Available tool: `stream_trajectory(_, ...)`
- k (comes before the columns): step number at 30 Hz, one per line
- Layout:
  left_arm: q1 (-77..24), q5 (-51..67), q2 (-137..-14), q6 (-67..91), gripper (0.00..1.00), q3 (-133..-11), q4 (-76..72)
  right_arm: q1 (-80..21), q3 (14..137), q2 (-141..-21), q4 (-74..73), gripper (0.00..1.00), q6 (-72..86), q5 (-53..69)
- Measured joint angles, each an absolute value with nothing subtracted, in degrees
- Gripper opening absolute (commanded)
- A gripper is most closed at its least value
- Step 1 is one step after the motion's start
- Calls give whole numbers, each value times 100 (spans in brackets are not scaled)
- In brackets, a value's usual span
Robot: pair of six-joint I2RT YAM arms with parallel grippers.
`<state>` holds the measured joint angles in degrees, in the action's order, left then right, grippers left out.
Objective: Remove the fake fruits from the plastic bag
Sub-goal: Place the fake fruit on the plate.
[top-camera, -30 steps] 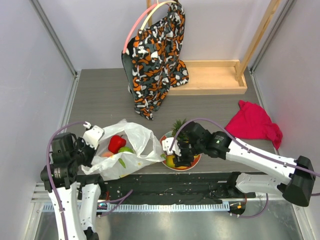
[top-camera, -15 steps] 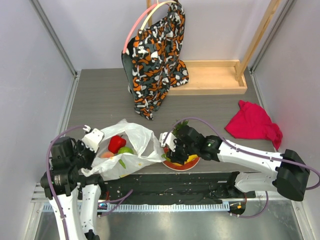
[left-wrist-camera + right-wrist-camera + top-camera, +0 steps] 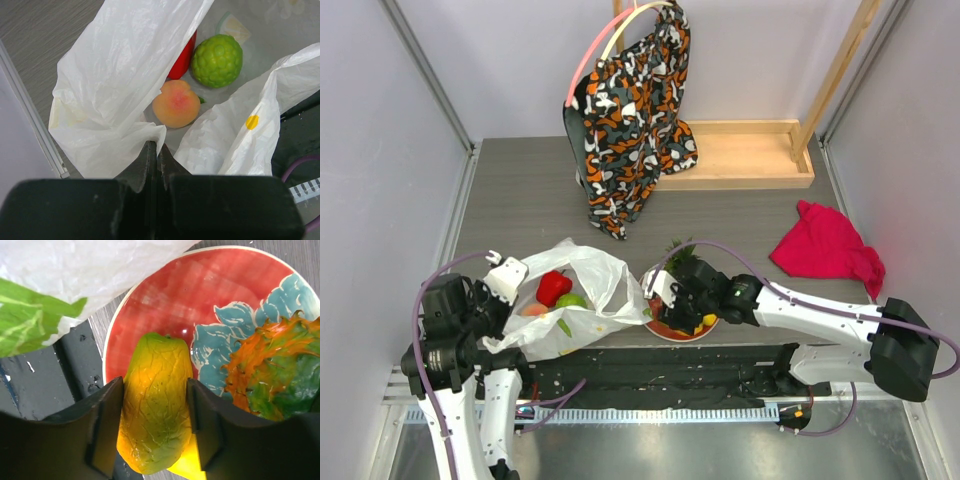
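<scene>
Since a second ago, the right hand has shifted left over the floral plate, fingers half-spread and gripping the mango. Lower it beside the pineapple, then release. The left hand, clamped shut on the plastic bag rim, keeps the peach and lime inside exposed.

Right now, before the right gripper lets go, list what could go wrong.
1. The yellow-green plastic mango between the right gripper's fingers overlaps the rim of the red-and-teal floral plate; released there, it might roll off.
2. The left gripper pinches only a thin fold of the translucent white plastic bag; a slip could drop the mouth over the orange toy peach, bumpy green fruit and red piece.
</scene>
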<state>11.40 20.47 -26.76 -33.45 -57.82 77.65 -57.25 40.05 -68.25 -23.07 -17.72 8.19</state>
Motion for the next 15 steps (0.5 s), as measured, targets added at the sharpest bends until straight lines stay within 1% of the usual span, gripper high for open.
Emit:
stream_trajectory(4, 1140, 2047, -2676, -3347, 0, -5782, 7765, -5728, 4012, -6825, -2392, 75, -1780, 873)
stream_trajectory(5, 1140, 2047, -2676, -3347, 0, -5782, 7765, -5730, 4036, -6825, -2460, 96, -1785, 895)
stream_trajectory(6, 1140, 2047, -2676, -3350, 0, -5782, 7765, -5728, 4086, -6825, -2563, 100, -1782, 921)
stream_trajectory(11, 1140, 2047, -2676, -3382, 0, -5784, 7765, -5730, 4678, -6753, -3227, 100, -1887, 1247)
stream_trajectory(15, 1140, 2038, -2676, -3483, 0, -5798, 7776, -5732, 5264, -6154, -3835, 100, -2027, 1763)
